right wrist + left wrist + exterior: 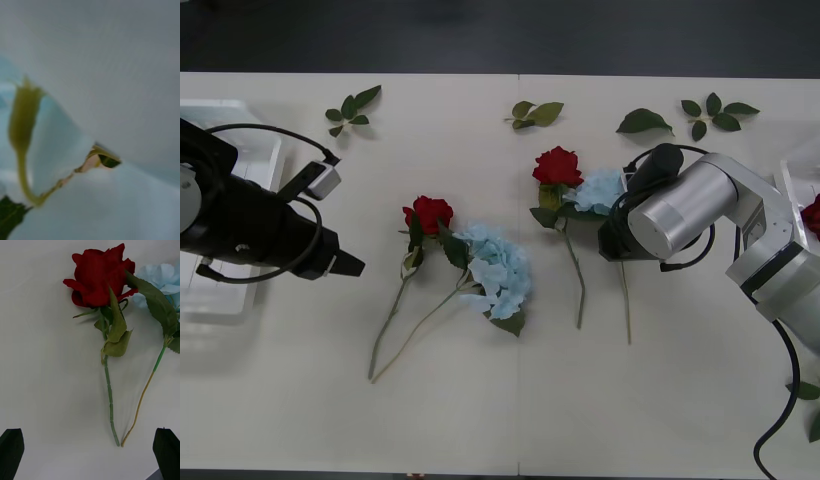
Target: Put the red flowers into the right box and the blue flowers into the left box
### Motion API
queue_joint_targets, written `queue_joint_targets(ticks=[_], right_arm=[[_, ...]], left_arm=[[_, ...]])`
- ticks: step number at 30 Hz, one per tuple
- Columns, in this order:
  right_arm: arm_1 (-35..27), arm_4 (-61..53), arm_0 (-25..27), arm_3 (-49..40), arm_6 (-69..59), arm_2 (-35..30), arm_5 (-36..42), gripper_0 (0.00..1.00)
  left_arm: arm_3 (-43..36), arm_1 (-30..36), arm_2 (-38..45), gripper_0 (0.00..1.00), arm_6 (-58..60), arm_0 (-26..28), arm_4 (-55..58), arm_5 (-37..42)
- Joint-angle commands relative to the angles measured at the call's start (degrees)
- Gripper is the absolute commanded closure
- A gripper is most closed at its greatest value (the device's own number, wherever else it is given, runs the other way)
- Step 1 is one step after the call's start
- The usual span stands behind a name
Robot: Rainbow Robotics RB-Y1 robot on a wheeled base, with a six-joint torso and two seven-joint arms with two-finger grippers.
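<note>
White left box (240, 140) at far left, under the left arm; black left claw (345, 265) spread wide, holding nothing, aimed at a red rose (428, 214) beside a blue hydrangea (498, 270) on the table (480, 400). Right claw (612, 240) down on another hydrangea (598, 190); grip impossible to tell.

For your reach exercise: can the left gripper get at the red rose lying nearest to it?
Probably yes. The left gripper is open, facing the red rose, with bare table between. The blue hydrangea lies beside the rose, on its far side.

Left arm (240, 225) black, cabled; right arm (680, 210) silver, black joints.
</note>
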Motion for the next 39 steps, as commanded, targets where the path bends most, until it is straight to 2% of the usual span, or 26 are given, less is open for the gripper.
queue_joint_targets(ticks=[1, 9, 16, 20, 26, 30, 34, 39], right_arm=[[0.45, -0.19, -0.67, -0.45, 1.07, -0.19, -0.24, 0.96], [-3.24, -5.38, -1.20, -0.80, 2.30, -0.54, -2.00, 0.97], [-13.79, -24.28, -1.20, -4.05, 16.36, -8.01, -2.53, 0.97], [-18.45, -35.96, -1.11, -3.96, 27.70, -12.32, -2.61, 0.98], [-22.22, -56.88, -1.11, -2.73, 42.82, -16.63, -4.81, 0.98], [-22.75, -66.64, -1.11, -3.26, 52.05, -18.38, -6.22, 0.98], [-23.19, -71.65, -1.02, -6.07, 57.93, -18.38, -8.77, 0.98], [-23.19, -72.35, -1.02, -11.08, 62.24, -18.38, -12.02, 0.97]], left_arm=[[-3.78, 1.75, -4.01, 0.00, 9.28, -0.73, -4.86, -4.43], [-3.86, 1.40, -12.00, 0.00, 18.69, -3.72, -11.36, -8.65], [-3.78, -2.82, -18.77, 0.00, 27.56, -6.97, -23.31, -7.68], [-2.72, -5.99, -20.09, 0.00, 30.73, -8.64, -26.65, -4.25], [1.76, -10.91, -20.09, 0.01, 30.20, -10.58, -28.24, -0.82], [1.06, -11.35, -20.09, 0.01, 29.50, -10.93, -28.24, -1.09], [0.09, -11.26, -19.65, 0.02, 26.86, -11.28, -27.36, -1.88], [0.00, -11.17, -14.99, 0.03, 19.92, -11.19, -21.73, -1.97]])
